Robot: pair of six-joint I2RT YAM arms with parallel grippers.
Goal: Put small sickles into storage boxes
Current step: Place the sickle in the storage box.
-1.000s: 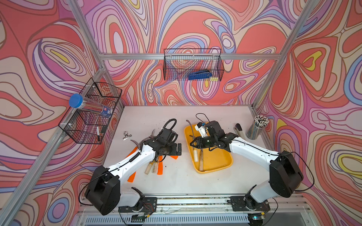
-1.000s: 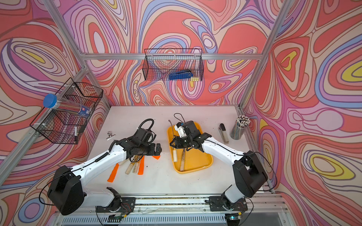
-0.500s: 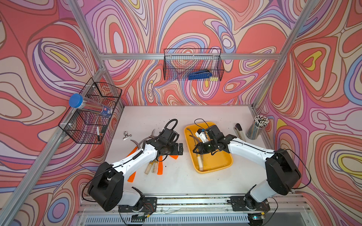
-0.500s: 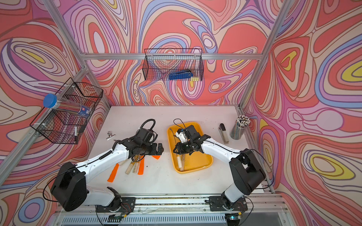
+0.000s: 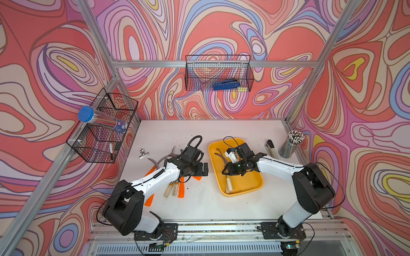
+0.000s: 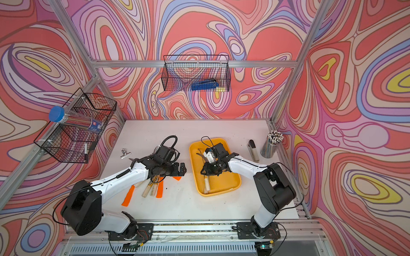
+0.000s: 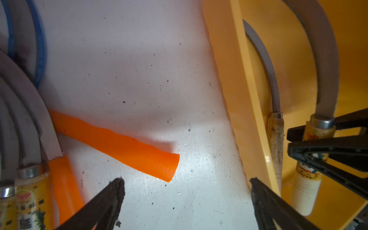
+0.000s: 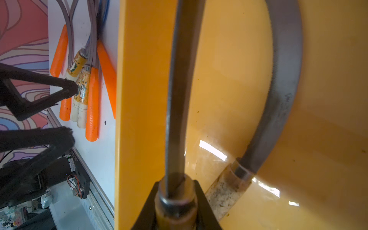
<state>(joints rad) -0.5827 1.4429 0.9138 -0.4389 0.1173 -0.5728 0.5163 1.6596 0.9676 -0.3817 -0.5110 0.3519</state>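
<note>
My right jaws are shut tight on one small sickle [image 8: 178,95]. I hold it at the top of its handle, right under the metal ring, and not by the grey blade. I think that is because the blade is thin and sharp and would slip. This sickle is over the yellow tray [image 5: 246,182], which sits on the bench [image 5: 199,210] at about 3 o'clock from the middle. Its blade points to 12 o'clock and its handle to 6 o'clock, the long way of the tray, so I think it will fit. I cannot tell if it touches the tray floor yet. A second sickle [image 8: 284,85] lies in the tray just beside it, turned the same way, which leaves room for more.

My left jaws are wide open and hold nothing. They hang low over the bench, at 9 o'clock from the tray. An orange-handled sickle [image 7: 119,143] lies just in front of them. I think they are open so wide to fit around its fat handle. The other sickles [image 5: 175,188] lie in a heap on the bench, farther toward 9 o'clock, handles toward 6 o'clock. Most of the job is not done.
</note>
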